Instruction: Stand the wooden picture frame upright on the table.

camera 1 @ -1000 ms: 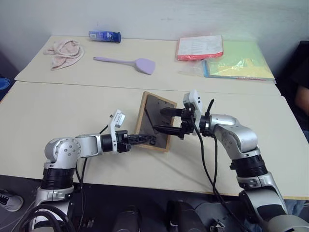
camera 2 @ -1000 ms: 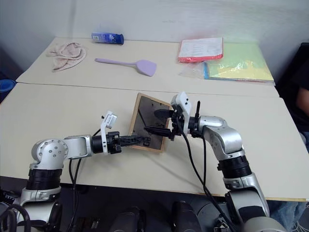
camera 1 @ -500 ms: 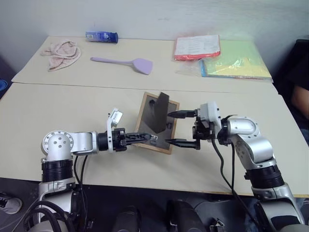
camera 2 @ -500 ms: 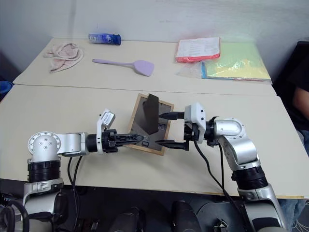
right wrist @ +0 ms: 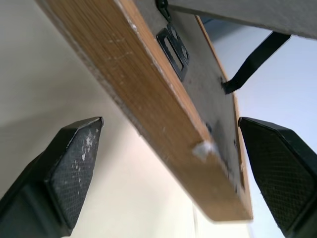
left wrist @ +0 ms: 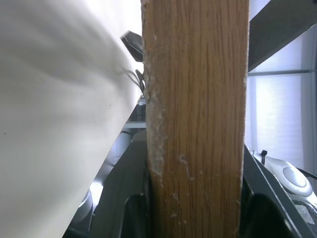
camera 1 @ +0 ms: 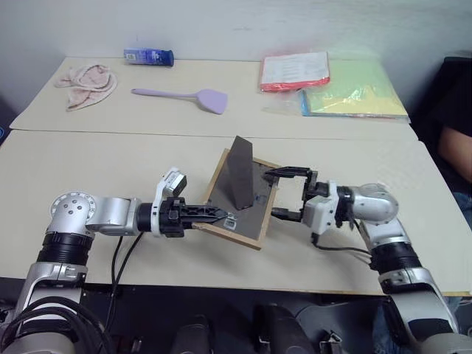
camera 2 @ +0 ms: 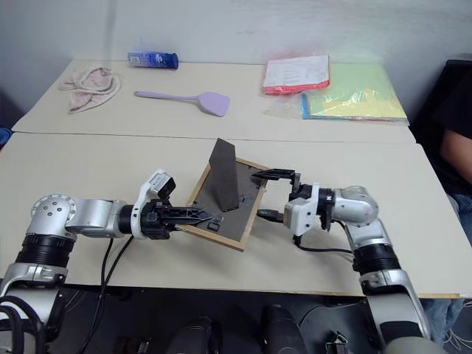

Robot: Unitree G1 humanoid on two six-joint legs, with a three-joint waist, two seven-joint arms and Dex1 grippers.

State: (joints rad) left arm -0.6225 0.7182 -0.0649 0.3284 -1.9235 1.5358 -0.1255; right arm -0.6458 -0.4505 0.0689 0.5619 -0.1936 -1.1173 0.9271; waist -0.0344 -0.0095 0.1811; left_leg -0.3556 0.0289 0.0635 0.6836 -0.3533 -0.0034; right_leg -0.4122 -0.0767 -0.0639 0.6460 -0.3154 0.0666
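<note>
Left gripper (camera 1: 221,216) is clamped on the near-left edge of the wooden picture frame (camera 1: 254,209), which is held tilted, back panel up, over the near slab of the bench (camera 1: 110,166). The dark easel flap (camera 1: 240,174) is swung up from the back. Right gripper (camera 1: 285,193) is spread wide around the frame's right edge without touching it.
</note>
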